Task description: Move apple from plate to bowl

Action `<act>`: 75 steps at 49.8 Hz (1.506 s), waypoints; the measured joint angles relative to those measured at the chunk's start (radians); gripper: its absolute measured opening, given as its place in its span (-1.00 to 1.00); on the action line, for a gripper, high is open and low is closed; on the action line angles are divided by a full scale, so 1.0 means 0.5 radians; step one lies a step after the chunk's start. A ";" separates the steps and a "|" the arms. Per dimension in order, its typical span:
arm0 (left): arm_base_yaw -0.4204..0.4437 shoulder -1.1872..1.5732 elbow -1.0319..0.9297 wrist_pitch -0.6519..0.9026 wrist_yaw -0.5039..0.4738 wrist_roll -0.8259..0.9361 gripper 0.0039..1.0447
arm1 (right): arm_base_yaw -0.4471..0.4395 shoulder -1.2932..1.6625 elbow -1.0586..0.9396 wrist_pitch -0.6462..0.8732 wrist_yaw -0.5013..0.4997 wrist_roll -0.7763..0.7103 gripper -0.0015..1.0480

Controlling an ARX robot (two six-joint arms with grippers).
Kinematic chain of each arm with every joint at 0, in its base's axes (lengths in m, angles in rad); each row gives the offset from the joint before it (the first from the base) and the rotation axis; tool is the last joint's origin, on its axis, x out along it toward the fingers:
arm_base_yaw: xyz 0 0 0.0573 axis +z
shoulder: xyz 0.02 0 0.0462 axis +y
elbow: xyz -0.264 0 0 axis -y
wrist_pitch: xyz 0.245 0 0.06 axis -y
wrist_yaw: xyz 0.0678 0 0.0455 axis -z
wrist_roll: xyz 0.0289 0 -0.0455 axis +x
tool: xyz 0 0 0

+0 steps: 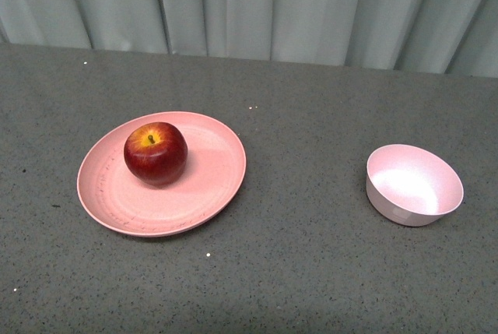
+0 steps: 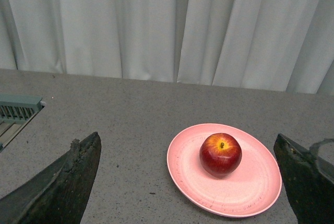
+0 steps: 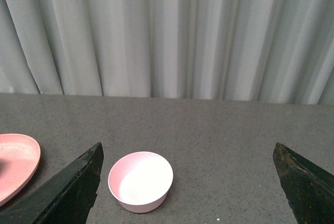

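Here, on a speckled grey table [image 1: 311, 264] backed by a pale pleated curtain [image 1: 272, 7], the apple [image 1: 156, 153] sits on the plate [image 1: 214, 186]. It stands stem up, its yellow-orange patch facing upward, a little left of and behind the plate's middle in the front view. The bowl [image 1: 415, 186] stands upright on the table well apart from the plate, on the robot's right, and its pale inside is bare.

In the left wrist view, the left gripper [image 2: 186, 137] is spread wide and has hold of nothing. Its dark, worn fingers [image 2: 68, 182] frame the scene, and the apple [image 2: 221, 154] and plate [image 2: 250, 192] lie ahead between them, clear of both tips. A pale green slatted object [image 2: 18, 110] shows at the table's edge on one side; what it is cannot be told.

In the right wrist view, the right gripper [image 3: 188, 145] is likewise spread wide with nothing between its fingers [image 3: 73, 187]. The bowl [image 3: 141, 181] rests on the table ahead of it, nearer one finger than the other and touching neither. A slice of the plate [image 3: 18, 158] shows at the margin of that view.
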 joint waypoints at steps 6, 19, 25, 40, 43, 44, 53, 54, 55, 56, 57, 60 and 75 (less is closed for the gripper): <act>0.000 0.000 0.000 0.000 0.001 0.000 0.88 | 0.000 0.000 0.000 0.000 0.000 0.000 0.82; 0.000 0.000 0.000 0.000 0.000 0.000 0.88 | 0.000 0.000 0.000 0.000 0.000 0.000 0.82; 0.000 0.000 0.000 0.000 0.000 0.000 0.88 | 0.000 0.000 0.000 0.000 0.000 0.000 0.82; 0.000 0.000 0.000 0.000 0.000 0.000 0.88 | 0.000 0.000 0.000 0.000 0.000 0.000 0.82; 0.000 0.000 0.000 0.000 0.001 0.000 0.88 | 0.000 0.000 0.000 0.000 0.000 0.001 0.82; 0.000 0.000 0.000 0.000 0.001 0.000 0.88 | 0.000 0.000 0.000 0.000 0.000 0.000 0.82; 0.000 0.000 0.000 0.000 0.001 0.000 0.88 | 0.000 0.000 0.000 0.001 0.000 0.000 0.82; 0.000 0.000 0.000 0.000 0.000 0.000 0.88 | 0.000 0.000 0.000 0.000 0.000 0.000 0.82; 0.000 0.000 0.000 0.000 0.001 0.000 0.88 | 0.000 0.000 0.000 0.000 0.000 0.000 0.82; 0.000 0.000 0.000 0.000 0.000 0.000 0.88 | 0.000 0.000 0.000 0.000 0.000 0.000 0.82; 0.000 0.000 0.000 0.000 0.000 0.000 0.88 | 0.005 0.005 0.000 -0.008 0.021 -0.008 0.82; 0.000 0.000 0.000 0.000 0.000 0.000 0.88 | 0.040 0.076 0.020 -0.086 0.124 -0.026 0.82; 0.000 0.000 0.000 0.000 0.000 0.000 0.88 | 0.189 1.627 0.293 0.832 0.034 -0.097 0.82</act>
